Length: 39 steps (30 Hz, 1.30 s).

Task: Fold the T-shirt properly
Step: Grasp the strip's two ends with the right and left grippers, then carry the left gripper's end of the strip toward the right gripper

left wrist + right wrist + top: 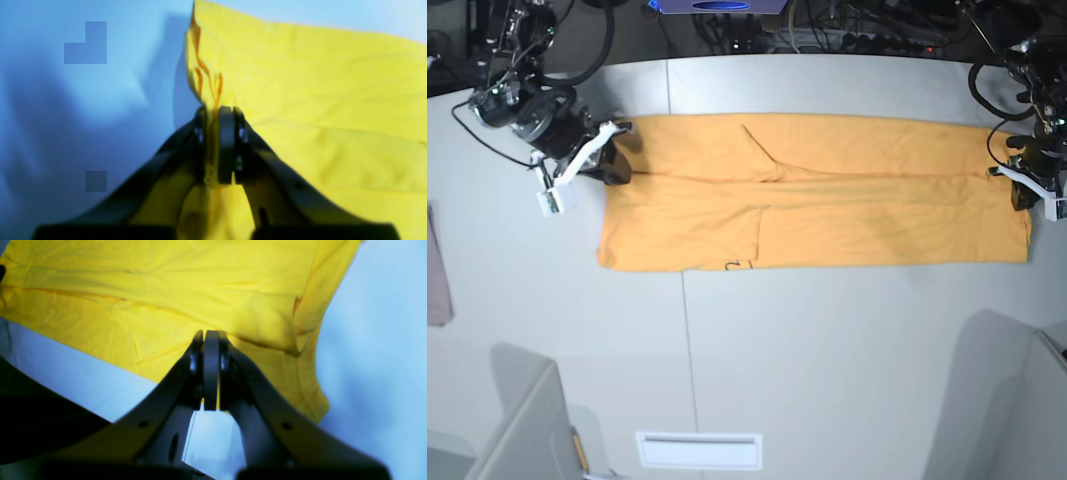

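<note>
Left arm reaches in from the far edge of the worktop (827,350) on the base view's right; left gripper (218,145) sits at that end of the T-shirt (817,195), about mid-height of the folded strip. Right arm comes in at an angle from the upper left corner of the base view; right gripper (210,370) is at the opposite end of the cloth, about mid-height.

Left wrist view: jaws pressed together with a bunched ridge of yellow cloth pinched between them, the fabric rising in a crease beyond the tips. Base view does not resolve this grip.

Right wrist view: jaws drawn together at the shirt's edge. Pale worktop shows below and between the finger arms. A sleeve-like flap lies folded on the cloth just ahead of the tips.

T-shirt: lies flat across the upper middle of the worktop as a long horizontal band, folded lengthwise, with a seam line running along its middle. A diagonal fold sits left of centre. A small bit of black print shows at the lower edge. A pinkish cloth (436,270) lies at the base view's left border, well apart.
</note>
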### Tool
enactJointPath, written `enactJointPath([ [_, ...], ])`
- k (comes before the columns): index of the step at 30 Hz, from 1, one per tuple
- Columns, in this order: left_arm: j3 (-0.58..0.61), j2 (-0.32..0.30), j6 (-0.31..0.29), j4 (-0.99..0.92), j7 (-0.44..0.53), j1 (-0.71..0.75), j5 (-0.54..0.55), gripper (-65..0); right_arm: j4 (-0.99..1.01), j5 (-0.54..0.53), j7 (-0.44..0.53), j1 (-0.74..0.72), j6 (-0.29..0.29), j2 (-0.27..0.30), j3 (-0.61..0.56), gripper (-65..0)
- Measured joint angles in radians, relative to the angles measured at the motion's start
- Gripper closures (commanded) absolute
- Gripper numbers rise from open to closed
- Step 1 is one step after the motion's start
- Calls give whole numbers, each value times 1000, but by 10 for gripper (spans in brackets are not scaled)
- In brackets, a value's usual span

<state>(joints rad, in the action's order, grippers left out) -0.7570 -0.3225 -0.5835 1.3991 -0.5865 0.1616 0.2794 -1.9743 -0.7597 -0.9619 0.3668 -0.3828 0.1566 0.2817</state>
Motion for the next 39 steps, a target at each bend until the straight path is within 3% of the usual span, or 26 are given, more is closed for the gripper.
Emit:
enactJointPath([
  [5, 8, 58, 0, 132, -2, 57, -2, 0, 0, 0, -3, 8, 0, 0, 0, 0],
  [10, 23, 115, 50, 269, -19, 98, 0, 0, 0, 3, -3, 8, 0, 0, 0, 0],
  [13, 89, 118, 60, 325, -122, 103, -9, 0, 0, 3, -3, 8, 0, -1, 0, 0],
  [21, 222, 176, 61, 397, -130, 106, -5, 0, 0, 2, -3, 9, 0, -3, -3, 0],
  [26, 380, 180, 166, 403, -131, 105, -5, 0, 23, 0, -1, 8, 0, -3, -2, 0],
  [32, 507, 199, 243, 404, -129, 102, -2, 0, 64, 0, 1, 7, 0, -4, -2, 0],
  [39, 586, 240, 243, 404, -130, 102, -2, 0, 66, 1, -1, -9, 0, -4, -2, 0],
])
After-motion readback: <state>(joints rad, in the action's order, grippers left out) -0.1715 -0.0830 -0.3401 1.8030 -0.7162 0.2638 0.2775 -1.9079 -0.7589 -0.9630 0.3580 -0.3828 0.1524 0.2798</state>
